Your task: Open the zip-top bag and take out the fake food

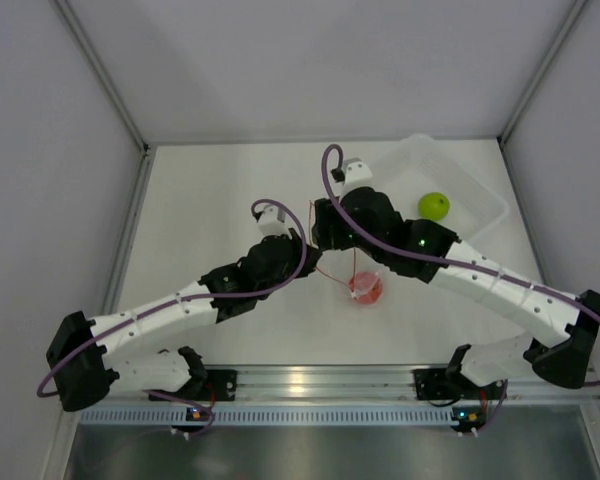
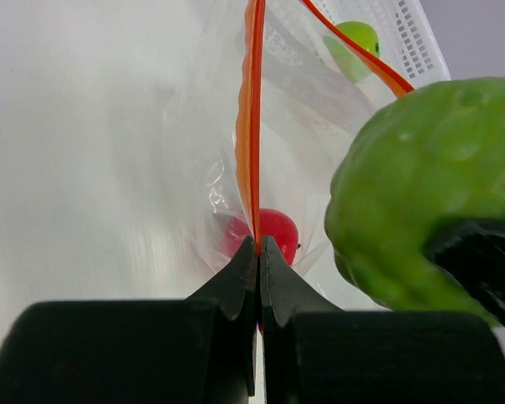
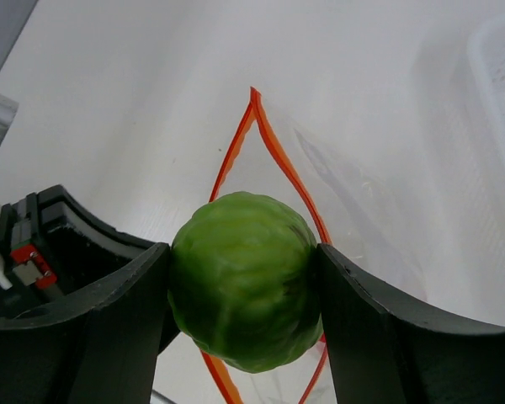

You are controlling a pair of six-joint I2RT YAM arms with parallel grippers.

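My left gripper (image 2: 259,244) is shut on the orange zip strip (image 2: 251,126) of the clear zip-top bag (image 2: 303,109) and holds its mouth open above the table. A red ball (image 2: 278,229) lies at the bottom of the bag; it also shows in the top view (image 1: 365,288). My right gripper (image 3: 244,282) is shut on a lime green ball (image 3: 244,282) just above the open bag mouth (image 3: 269,151). That ball fills the right of the left wrist view (image 2: 421,194). A second green ball (image 1: 433,205) lies in the white tub (image 1: 480,195).
The white rigid tub stands at the back right of the white table (image 1: 210,200). Grey walls enclose the table on three sides. Both arms meet near the middle of the table, close to each other.
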